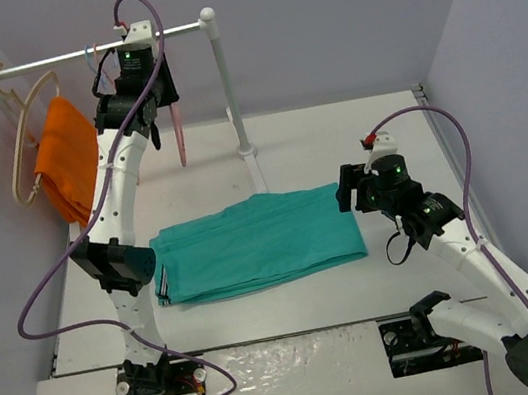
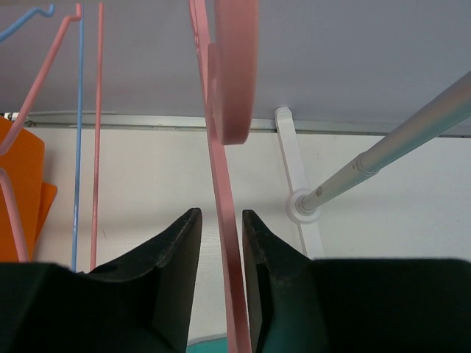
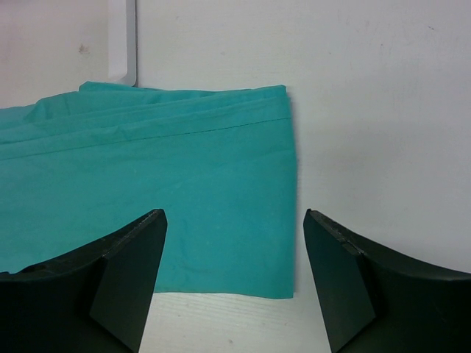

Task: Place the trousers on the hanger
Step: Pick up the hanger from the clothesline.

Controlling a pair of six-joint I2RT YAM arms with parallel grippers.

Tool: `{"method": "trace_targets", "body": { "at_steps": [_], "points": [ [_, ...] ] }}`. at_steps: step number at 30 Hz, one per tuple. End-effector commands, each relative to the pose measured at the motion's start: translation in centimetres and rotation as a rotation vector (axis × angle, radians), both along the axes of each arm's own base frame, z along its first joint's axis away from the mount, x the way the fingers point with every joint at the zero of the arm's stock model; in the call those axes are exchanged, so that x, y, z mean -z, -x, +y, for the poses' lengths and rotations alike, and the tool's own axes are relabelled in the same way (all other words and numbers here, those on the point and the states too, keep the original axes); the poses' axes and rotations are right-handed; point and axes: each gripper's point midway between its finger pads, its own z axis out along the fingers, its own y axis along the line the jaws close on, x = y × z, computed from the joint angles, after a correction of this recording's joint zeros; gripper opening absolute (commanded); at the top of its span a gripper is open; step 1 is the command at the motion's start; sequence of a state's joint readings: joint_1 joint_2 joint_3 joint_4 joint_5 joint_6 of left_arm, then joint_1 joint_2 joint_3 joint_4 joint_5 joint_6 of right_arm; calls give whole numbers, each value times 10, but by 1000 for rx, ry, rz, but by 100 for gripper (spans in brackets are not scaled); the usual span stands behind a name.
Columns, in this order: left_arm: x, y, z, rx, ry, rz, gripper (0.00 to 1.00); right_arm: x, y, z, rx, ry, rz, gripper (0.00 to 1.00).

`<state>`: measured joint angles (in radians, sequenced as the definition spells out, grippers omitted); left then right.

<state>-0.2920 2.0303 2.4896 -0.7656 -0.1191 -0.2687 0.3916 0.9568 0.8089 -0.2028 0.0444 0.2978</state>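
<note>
The job has only just begun. The pink hanger (image 2: 232, 73) hangs from the rail (image 1: 68, 58), toward the right end of the rail. The left pincer (image 2: 221, 215) is up at the rail. Its jaws are narrow, and the hanger runs down between them. One finger looks like it touches the hanger. A thin gap shows on the other side, so I cannot tell if the hanger is truly pinched yet.

The trousers (image 1: 261, 240) are nowhere near the rail. They lie folded flat on the bench (image 1: 335, 135), in front of the rail and well apart from it. Nothing holds them. The right pincer (image 3: 234, 217) is also well away from the rail, out past its right end. Its jaws are wide and hold nothing. It looks down on one end of the trousers.

At the left end of the rail hang an orange cloth (image 1: 70, 159) and some other hangers (image 2: 77, 147). They are not part of the job.

So nothing is done yet. I think the hanger must first come off the rail. Then the trousers must be lifted and laid over it.
</note>
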Motion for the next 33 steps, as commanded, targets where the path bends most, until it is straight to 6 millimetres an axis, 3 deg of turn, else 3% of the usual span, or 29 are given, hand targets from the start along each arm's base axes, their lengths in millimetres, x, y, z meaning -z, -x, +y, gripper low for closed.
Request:
{"method": "trace_targets", "body": {
  "at_steps": [1, 8, 12, 14, 24, 29, 33],
  "points": [
    [-42, 9, 0, 11, 38, -110, 25, -14, -3, 3, -1, -34, -53, 72],
    [-38, 6, -4, 15, 41, -102, 22, -13, -2, 3, 1, -40, -50, 72],
    [-41, 9, -2, 7, 32, -107, 4, -13, -2, 3, 1, -41, -50, 73],
    [-48, 12, 0, 4, 24, -123, 0, -13, -2, 3, 1, -41, -50, 72],
    [-99, 39, 12, -28, -3, -238, 0, -13, 1, 0, 14, -40, -59, 72],
    [-111, 54, 17, -34, -21, -254, 0, -15, 2, 0, 12, -46, -66, 72],
    [-104, 66, 18, -28, -14, -219, 0, -12, 2, -2, 21, -39, -63, 72]
  ]
}}
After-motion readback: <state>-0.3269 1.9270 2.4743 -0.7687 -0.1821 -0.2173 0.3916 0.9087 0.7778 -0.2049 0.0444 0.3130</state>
